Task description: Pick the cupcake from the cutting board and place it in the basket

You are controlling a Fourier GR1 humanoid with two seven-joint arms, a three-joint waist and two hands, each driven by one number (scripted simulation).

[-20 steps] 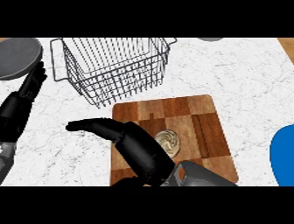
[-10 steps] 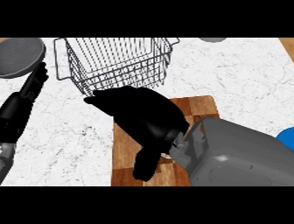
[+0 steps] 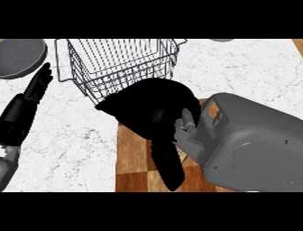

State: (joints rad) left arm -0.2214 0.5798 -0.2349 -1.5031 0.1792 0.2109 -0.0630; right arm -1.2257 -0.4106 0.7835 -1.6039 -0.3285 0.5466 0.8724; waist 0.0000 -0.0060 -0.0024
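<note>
My right hand (image 3: 153,108) is curled over the far end of the wooden cutting board (image 3: 135,158), right at the near rim of the wire basket (image 3: 114,63). A small pale piece of the cupcake (image 3: 185,122) peeks out at the hand's right side, between the thumb and grey wrist; the hand hides the remainder. The grey right forearm (image 3: 260,149) covers the board's right half. My left hand (image 3: 22,110) rests open at the left, fingers straight and pointing away, apart from the basket.
A grey pan (image 3: 14,56) lies at the far left, just beyond the left hand's fingertips. A small grey object (image 3: 223,40) shows at the counter's far edge. White marble counter (image 3: 260,72) stretches to the right of the basket.
The right hand came over the cupcake on the board and has moved away from me toward the basket's near rim. The forearm now hides the blue plate at the right. The left hand stayed put.
</note>
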